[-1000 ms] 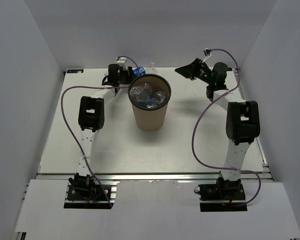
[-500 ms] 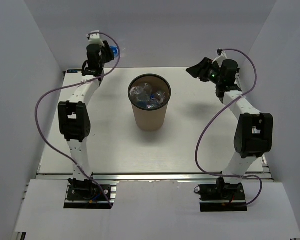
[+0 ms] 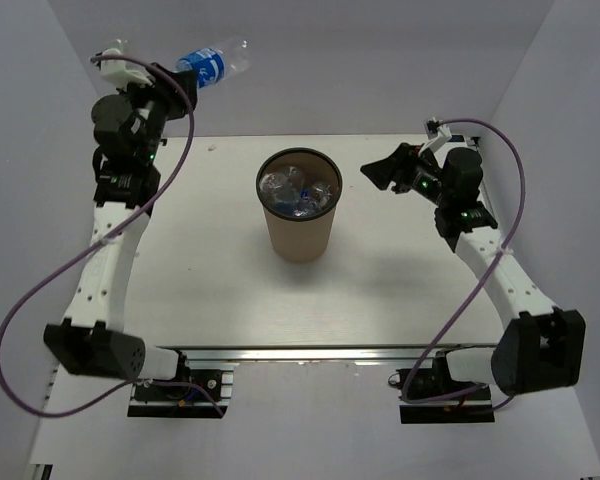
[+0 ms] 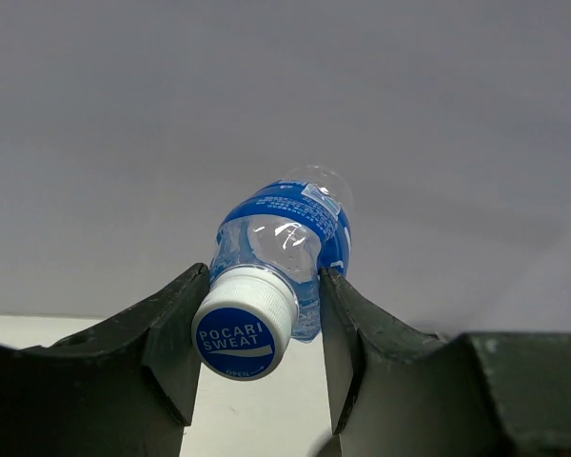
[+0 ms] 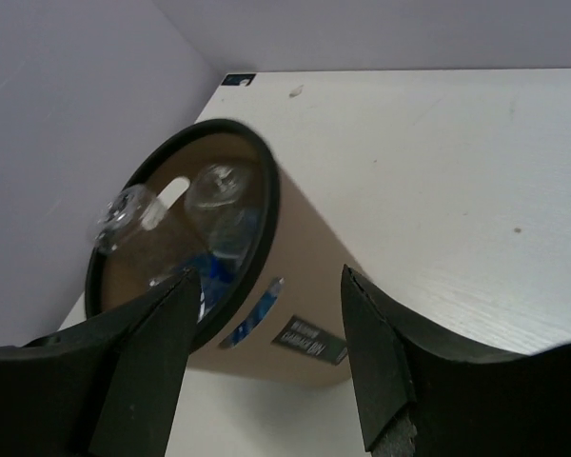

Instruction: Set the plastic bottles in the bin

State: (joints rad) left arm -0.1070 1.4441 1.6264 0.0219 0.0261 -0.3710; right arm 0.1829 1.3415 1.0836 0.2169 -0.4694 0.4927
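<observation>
The brown bin point(image 3: 298, 232) stands mid-table with several clear bottles point(image 3: 298, 190) inside. My left gripper point(image 3: 176, 74) is raised high at the far left, up and to the left of the bin, and is shut on a clear plastic bottle point(image 3: 213, 63) with a blue label. In the left wrist view the gripper point(image 4: 262, 286) clamps the bottle point(image 4: 290, 233) at its neck, with the white-and-blue cap point(image 4: 243, 324) facing the camera. My right gripper point(image 3: 378, 172) is open and empty to the right of the bin. In the right wrist view the gripper point(image 5: 266, 276) faces the bin's side point(image 5: 309, 286) and its bottles point(image 5: 214, 205).
Grey walls enclose the table point(image 3: 380, 290) on the left, right and far sides. The left arm's purple cable point(image 3: 40, 290) loops out over the left edge. The right arm's elbow point(image 3: 540, 350) sits near the front right corner.
My left arm has lifted the blue-label bottle from just behind the bin up and out to the far left. My right gripper has drawn a little nearer and higher, still open.
</observation>
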